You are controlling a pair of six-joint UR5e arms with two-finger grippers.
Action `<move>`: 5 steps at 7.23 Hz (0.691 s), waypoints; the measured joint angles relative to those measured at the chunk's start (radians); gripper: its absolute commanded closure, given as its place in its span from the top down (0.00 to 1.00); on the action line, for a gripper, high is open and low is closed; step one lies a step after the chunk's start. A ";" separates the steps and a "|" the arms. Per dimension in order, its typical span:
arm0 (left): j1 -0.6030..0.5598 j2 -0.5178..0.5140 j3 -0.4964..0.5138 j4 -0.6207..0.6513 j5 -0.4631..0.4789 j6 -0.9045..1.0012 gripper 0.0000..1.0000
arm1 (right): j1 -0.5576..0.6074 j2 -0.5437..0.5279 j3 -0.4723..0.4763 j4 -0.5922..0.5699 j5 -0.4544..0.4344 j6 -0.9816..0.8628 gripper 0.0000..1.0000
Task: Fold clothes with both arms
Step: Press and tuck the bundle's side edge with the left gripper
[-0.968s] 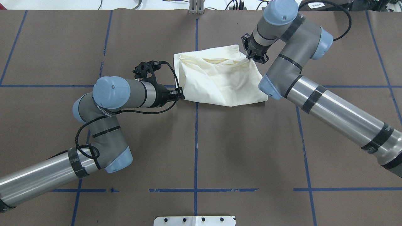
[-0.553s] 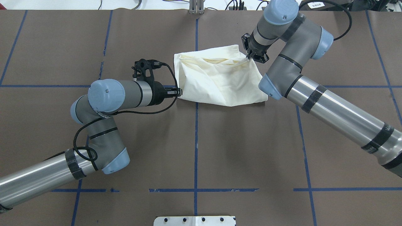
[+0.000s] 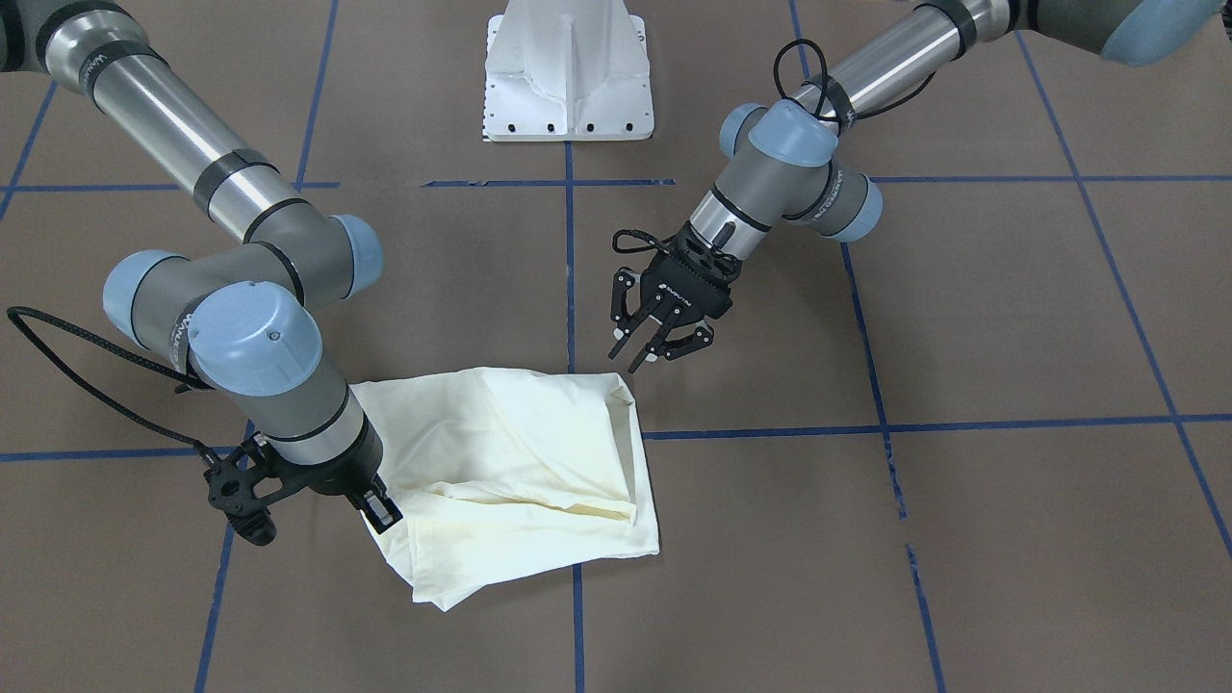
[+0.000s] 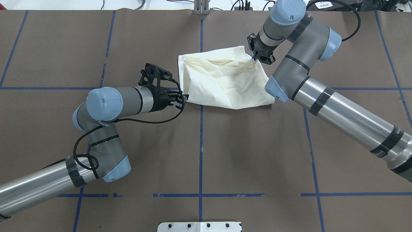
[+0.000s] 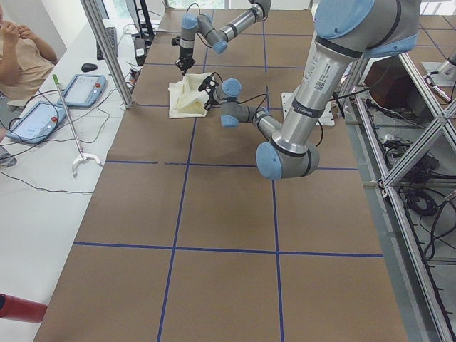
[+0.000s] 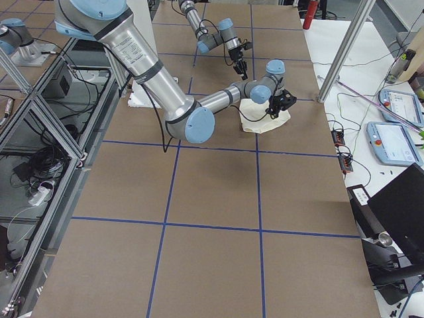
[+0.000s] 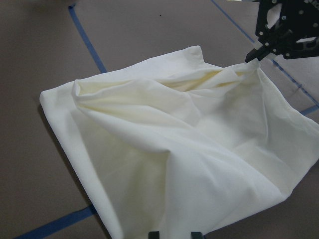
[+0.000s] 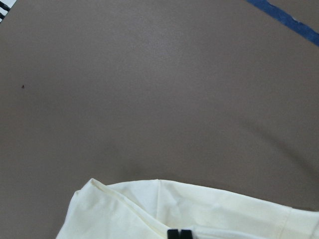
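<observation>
The left gripper hangs with its fingers slightly apart, holding nothing, just beside the near left corner of the T-shirt (its other near corner is hidden under the right arm from overhead). The shirt lies on the brown table as a creased, folded bundle, with only plain cream showing. At its far edge the right gripper pinches a raised fold.

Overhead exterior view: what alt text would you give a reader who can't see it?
A crumpled cream-white cloth shirt lies on a brown table gridded with blue tape. The right arm's black gripper pinches its far right edge, while the left arm's black gripper hovers open beside its left edge.
</observation>
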 measured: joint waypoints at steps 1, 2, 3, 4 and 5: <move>0.004 -0.006 0.011 -0.012 -0.002 0.062 0.44 | 0.001 0.001 0.001 0.000 0.000 0.001 0.00; 0.006 -0.011 0.022 -0.018 -0.003 0.102 0.44 | 0.001 0.001 0.001 0.000 0.000 0.001 0.00; 0.007 -0.013 0.031 -0.020 -0.001 0.121 0.44 | 0.001 0.001 0.002 0.001 0.000 0.002 0.00; 0.007 -0.015 0.040 -0.021 0.000 0.130 0.44 | 0.001 0.002 0.003 0.000 0.000 0.002 0.00; 0.008 -0.017 0.052 -0.025 0.001 0.133 0.45 | 0.001 0.002 0.004 0.000 0.000 0.002 0.00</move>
